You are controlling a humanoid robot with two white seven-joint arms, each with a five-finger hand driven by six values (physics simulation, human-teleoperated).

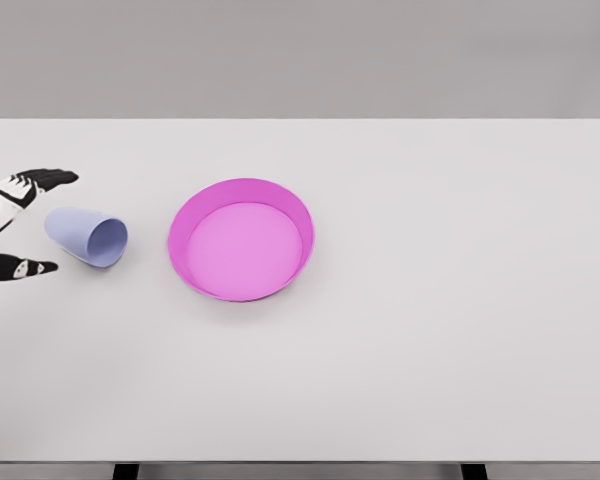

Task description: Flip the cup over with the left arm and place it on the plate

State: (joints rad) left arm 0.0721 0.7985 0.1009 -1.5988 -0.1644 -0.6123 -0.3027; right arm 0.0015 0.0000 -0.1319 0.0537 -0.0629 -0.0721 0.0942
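Observation:
A pale blue cup [88, 236] lies on its side on the white table [430, 300], its open mouth facing right and toward me. My left hand [42, 222] comes in at the left edge, fingers spread, with black fingertips [50, 178] above the cup's base and the thumb below it. The hand stands around the cup's closed end without gripping it. A magenta plate [241, 240] with a raised rim sits to the right of the cup, a short gap between them. The right arm is out of view.
The table's far edge runs across the top against a grey wall. Its near edge shows at the bottom with dark legs below.

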